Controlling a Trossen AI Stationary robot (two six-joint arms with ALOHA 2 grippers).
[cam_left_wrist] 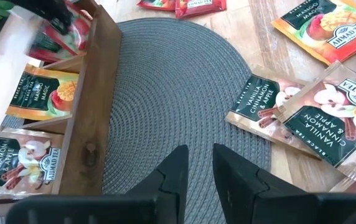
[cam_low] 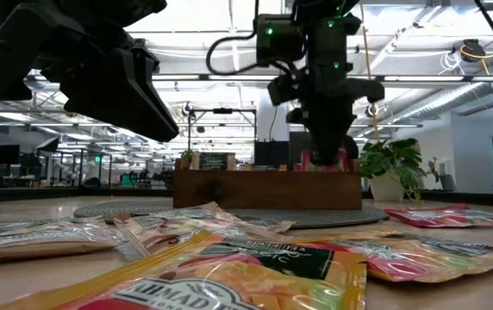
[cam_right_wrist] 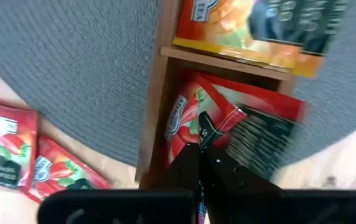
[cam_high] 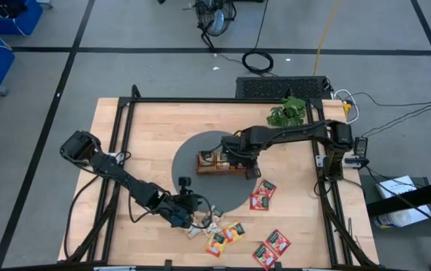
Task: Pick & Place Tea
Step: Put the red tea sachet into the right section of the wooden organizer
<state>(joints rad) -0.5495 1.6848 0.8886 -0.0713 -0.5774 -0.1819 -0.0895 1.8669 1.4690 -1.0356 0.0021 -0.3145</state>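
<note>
The tea sachets are flat foil squares. Beige ones, orange ones and red ones lie loose on the table near its near edge. The wooden tray stands on a round grey mat and holds a beige sachet, an orange one and a red one. My right gripper is over the tray's red compartment, shut on that red sachet. My left gripper hovers over the mat beside the tray, open by a narrow gap with nothing in it. My right gripper pinches the red sachet between its two fingers at the sachet's upper edge. The fingers come from above, pointing down. The sachet sits tilted inside the tray's end compartment; I cannot tell whether its lower edge rests on the tray floor.
A potted plant stands at the table's far right corner. Black rails run along the table's left and right sides. Loose sachets crowd the near edge. Bare wood lies on the far left of the mat.
</note>
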